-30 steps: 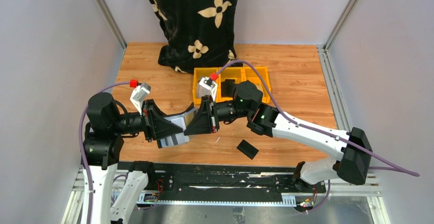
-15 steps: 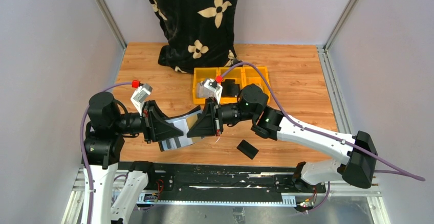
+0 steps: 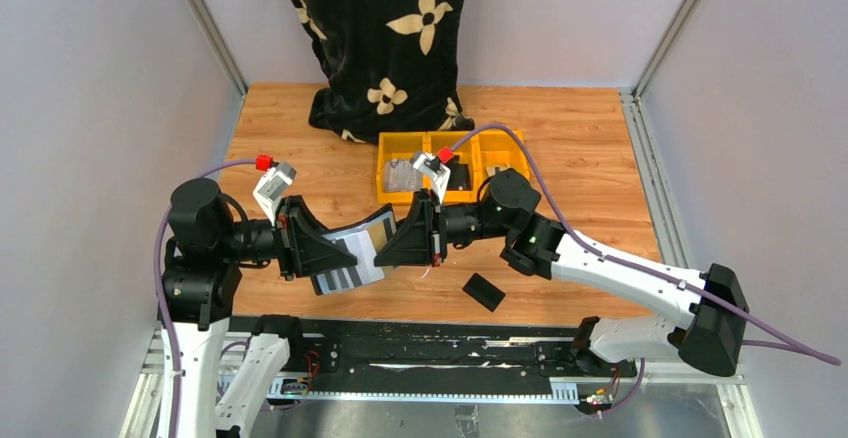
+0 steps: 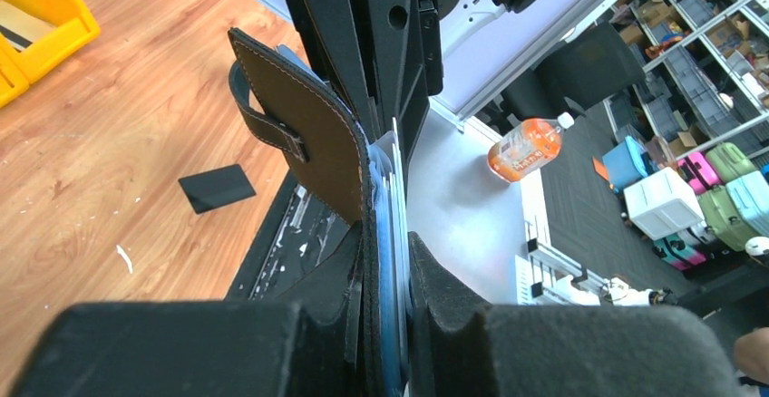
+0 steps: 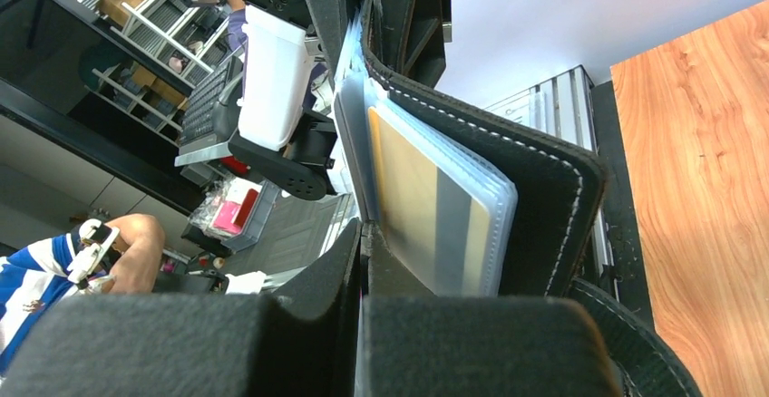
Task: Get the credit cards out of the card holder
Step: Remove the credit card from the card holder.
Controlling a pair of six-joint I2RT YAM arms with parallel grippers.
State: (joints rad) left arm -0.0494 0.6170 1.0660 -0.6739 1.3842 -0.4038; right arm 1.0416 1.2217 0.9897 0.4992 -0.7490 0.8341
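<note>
The card holder is held up open between both arms above the table's front; its grey striped inside faces up. My left gripper is shut on its left part; the left wrist view shows the brown leather flap with its tab and blue sleeves clamped in my left gripper. My right gripper is shut on a thin pale card at the holder's right edge, as the right wrist view shows. A yellow and grey card sits in a clear sleeve inside the black cover.
A small plain black slab lies on the wood near the front edge, also in the left wrist view. Yellow bins stand behind the grippers; the left one holds greyish flat things. A black flower-patterned bag stands at the back.
My right arm has drawn back slightly to the right, uncovering the left bin. The holder now lies flatter, with more of its striped inside showing. The left arm has barely moved.
</note>
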